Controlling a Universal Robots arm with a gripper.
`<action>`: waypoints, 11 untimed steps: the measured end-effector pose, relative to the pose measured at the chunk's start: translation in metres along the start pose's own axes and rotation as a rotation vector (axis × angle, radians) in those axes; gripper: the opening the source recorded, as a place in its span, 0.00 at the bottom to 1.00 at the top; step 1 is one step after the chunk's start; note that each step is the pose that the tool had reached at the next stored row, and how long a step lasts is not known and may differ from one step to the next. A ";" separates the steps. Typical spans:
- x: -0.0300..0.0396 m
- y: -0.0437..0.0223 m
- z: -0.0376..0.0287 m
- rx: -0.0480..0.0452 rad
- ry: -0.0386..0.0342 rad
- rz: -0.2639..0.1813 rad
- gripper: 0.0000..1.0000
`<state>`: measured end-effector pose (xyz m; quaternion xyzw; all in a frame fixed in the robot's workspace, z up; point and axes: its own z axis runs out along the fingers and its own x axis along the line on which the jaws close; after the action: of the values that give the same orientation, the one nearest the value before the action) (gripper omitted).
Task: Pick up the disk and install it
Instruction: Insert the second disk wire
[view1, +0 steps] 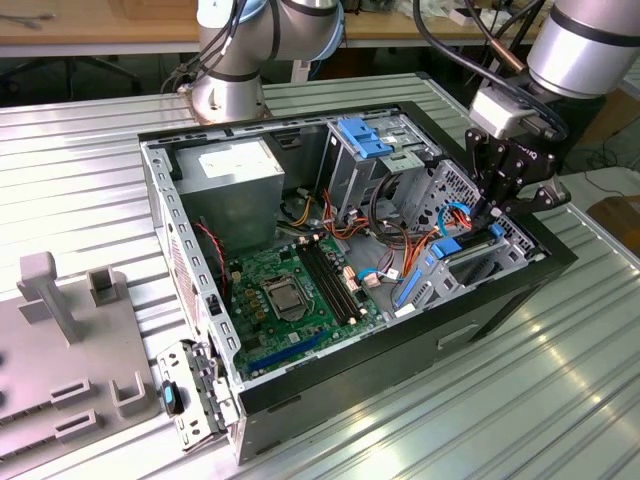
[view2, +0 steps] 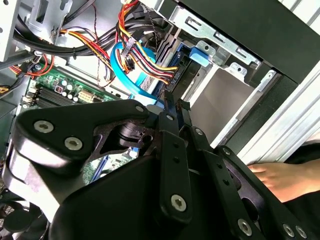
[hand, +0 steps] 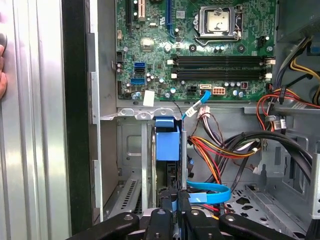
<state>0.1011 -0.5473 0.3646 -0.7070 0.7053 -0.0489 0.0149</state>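
The disk (hand: 167, 142) stands on edge in the drive bay at the front corner of the open computer case (view1: 400, 360). I see its blue frame (view2: 186, 57) end-on in both wrist views, and a blue corner (view1: 447, 244) of it in the exterior view. My gripper (view1: 487, 222) reaches down into that bay from the exterior view's right. Its fingers (hand: 166, 202) are drawn close together, in line with the disk. The tips (view2: 170, 100) sit right at the disk's near end, with only a sliver of blue showing in the gap.
A blue flat cable (hand: 210, 192) and bundled orange, red and black wires (hand: 225, 145) crowd the bay beside the gripper. The green motherboard (view1: 290, 290) and grey power supply box (view1: 235, 175) fill the case. A grey fixture (view1: 60, 340) sits at the exterior view's left. A person's hand (view2: 280, 180) rests outside the case.
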 end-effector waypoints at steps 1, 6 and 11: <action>0.0000 0.0000 0.0000 0.0000 0.0000 0.000 0.16; 0.0000 0.0001 0.0009 0.0000 -0.0009 0.000 0.16; -0.0003 0.0005 0.0057 0.0000 -0.0018 0.000 0.16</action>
<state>0.1011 -0.5473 0.3589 -0.7070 0.7054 -0.0483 0.0155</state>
